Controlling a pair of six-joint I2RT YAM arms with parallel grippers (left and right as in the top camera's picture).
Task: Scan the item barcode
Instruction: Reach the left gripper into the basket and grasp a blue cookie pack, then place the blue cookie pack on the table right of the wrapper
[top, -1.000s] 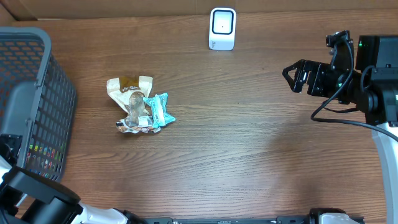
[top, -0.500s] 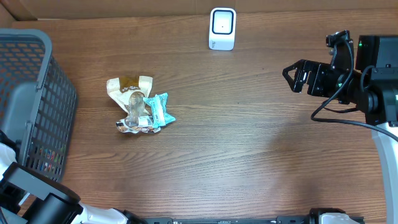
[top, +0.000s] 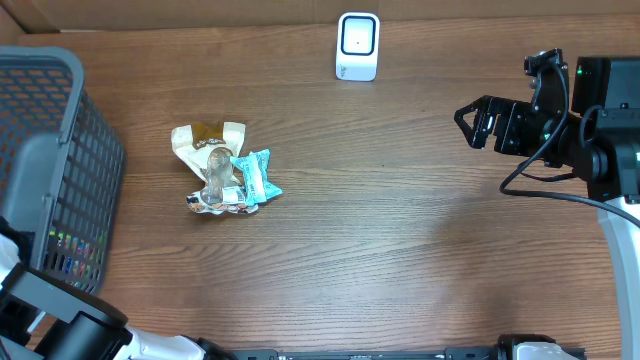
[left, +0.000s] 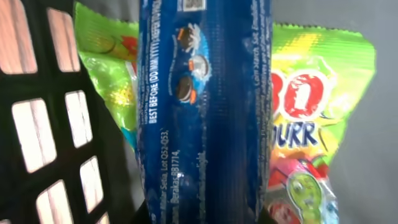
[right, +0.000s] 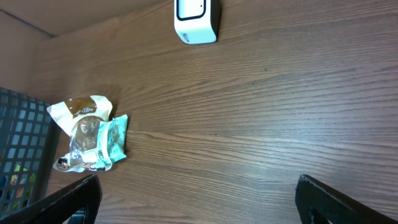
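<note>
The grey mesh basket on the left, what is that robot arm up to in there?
The left gripper is down inside the grey mesh basket, shut on a long blue biscuit packet that lies over a green snack bag. The right gripper hangs open above the wooden table, holding nothing. The small white barcode scanner stands at the far edge, with nothing in front of it yet. A pile of snack wrappers lies on the table.

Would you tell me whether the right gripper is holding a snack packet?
No, the right gripper stands open and empty, far from the snack packets.
</note>
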